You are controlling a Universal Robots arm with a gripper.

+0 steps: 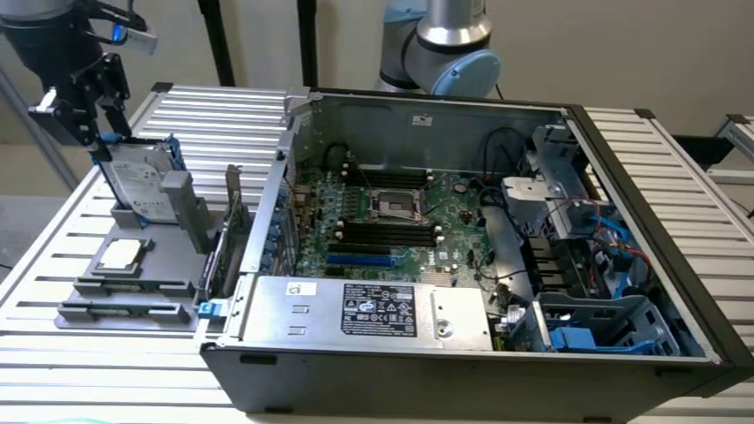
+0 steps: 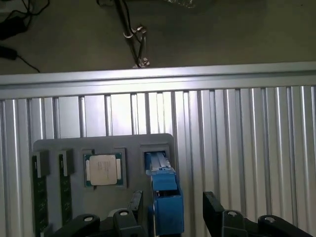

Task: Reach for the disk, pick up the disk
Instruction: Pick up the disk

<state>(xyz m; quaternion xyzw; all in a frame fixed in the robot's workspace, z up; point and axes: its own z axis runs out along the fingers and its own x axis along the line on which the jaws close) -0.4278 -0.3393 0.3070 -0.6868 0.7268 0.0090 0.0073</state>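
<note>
The exterior view looks down at an angle from high in front of the open computer case [image 1: 471,380], taking in much of the slatted table [image 1: 677,177], with the grey holder [image 1: 168,269] beside the case on the exterior view's left. The wrist view hangs close above that holder, facing almost straight down. Both share the holder, its square chip [image 1: 122,254], the disk [image 1: 136,181] and the table slats.

Disk [image 1: 139,181] upright in holder [image 1: 177,269] at the exterior view's left of PC case [image 1: 471,375], w/ chip [image 1: 122,254] before it
</note>
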